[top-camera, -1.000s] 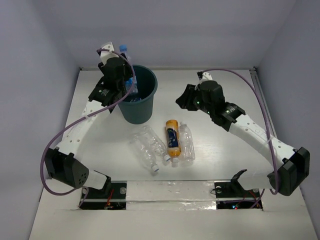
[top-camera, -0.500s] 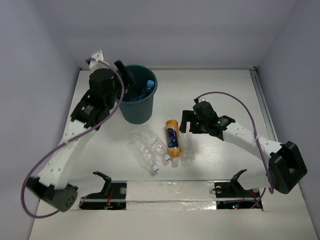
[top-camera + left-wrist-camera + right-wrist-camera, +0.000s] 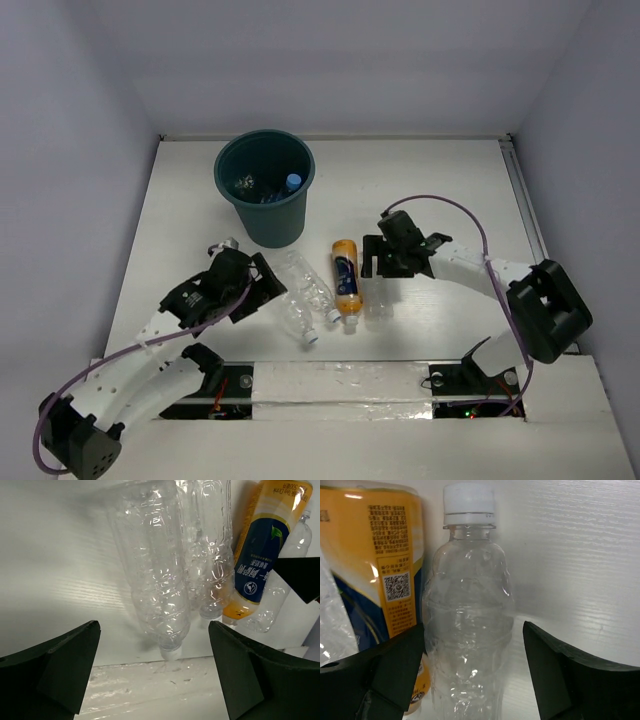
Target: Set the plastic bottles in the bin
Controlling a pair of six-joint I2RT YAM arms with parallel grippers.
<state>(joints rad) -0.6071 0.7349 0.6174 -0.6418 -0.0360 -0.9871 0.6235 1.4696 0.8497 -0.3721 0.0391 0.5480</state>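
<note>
**Four plastic bottles awaiting pickup.** They lie side by side on the worktop [image 3: 450,190], just near of the bin [image 3: 285,225]. From the left they are the outer clear bottle [image 3: 152,580], its close-set neighbour [image 3: 210,550], the orange bottle [image 3: 345,275] and the rightmost clear bottle [image 3: 467,625]. Other bottles already sit inside the bin.

The left gripper [image 3: 268,285] hovers at the left end of the row, jaws wide apart and holding nothing. The right gripper [image 3: 372,262] is low at the right end, jaws likewise apart. It straddles the rightmost clear bottle without clamping it.

**Step in hand.** We judge it to be two pickups.
- **Right side:** we would close across the bottle's body below the white cap [image 3: 469,502]. The grip should be gentle, since the thin wall will likely buckle. The finger on the orange bottle's side has little gap to enter.
- **Left side:** we would centre the gripper on the outer clear bottle and approach from its free left flank, because its neighbour crowds the other side.

**Edges and room.**
- Three of the caps point toward the taped strip [image 3: 340,378] along the near edge, so a nudged bottle could roll that way.
- The path from the row to the bin crosses bare worktop, and the bin's rim is the height to clear.
- Both arms would converge on the same opening, so we would send them one at a time.
</note>
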